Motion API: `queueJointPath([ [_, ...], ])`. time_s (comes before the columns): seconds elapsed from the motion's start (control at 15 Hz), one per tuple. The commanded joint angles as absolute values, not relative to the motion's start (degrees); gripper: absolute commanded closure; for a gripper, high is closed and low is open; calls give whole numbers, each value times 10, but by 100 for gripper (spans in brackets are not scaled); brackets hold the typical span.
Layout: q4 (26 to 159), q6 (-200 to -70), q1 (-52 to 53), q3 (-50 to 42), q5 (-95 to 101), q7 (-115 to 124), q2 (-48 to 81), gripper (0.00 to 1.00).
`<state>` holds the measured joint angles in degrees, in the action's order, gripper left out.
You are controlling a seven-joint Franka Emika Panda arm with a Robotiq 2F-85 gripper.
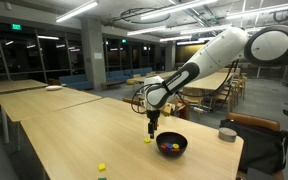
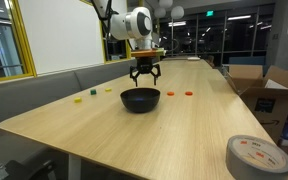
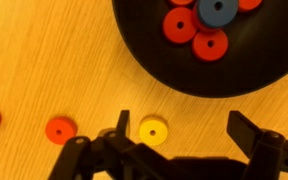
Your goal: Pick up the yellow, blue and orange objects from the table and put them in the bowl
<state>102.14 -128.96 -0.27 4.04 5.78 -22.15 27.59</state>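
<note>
Pincer [image 3: 184,138] spread wide, gripping nothing, fingers [image 3: 119,128] pointing down at the table [image 3: 44,50]. Between those fingers, nearer 1 of them, a yellow ring [image 3: 153,130] flat on the pale wood; contact with either finger not clear from the wrist view. Just beyond it, the black bowl [image 3: 269,60], holding 1 blue ring [image 3: 217,10] and at least 3 red-orange rings [image 3: 180,25], the blue one partly on top of them. Off to the side of the yellow ring, away from the bowl, 2 orange rings [image 3: 60,129] loose on the wood, apart from each other. Seen in both exterior views, arm reaching down, pincer low and just beside the bowl, not over it. Farther along the tabletop in an exterior view, another small yellow piece [image 1: 101,167] near the edge, and a grey roll of tape [image 1: 227,134] past the bowl. At a near corner in an exterior view, the same roll of tape [image 2: 257,157]; off the table behind it, an open cardboard box [image 2: 269,85].
</note>
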Motion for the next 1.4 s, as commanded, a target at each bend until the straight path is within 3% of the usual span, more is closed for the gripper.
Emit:
queueJointPath([
  [0.0, 956, -1280, -10, 43, 43, -214, 324, 0],
  [1.33, 870, -1300, -16, 46, 28, -168, 415, 0],
])
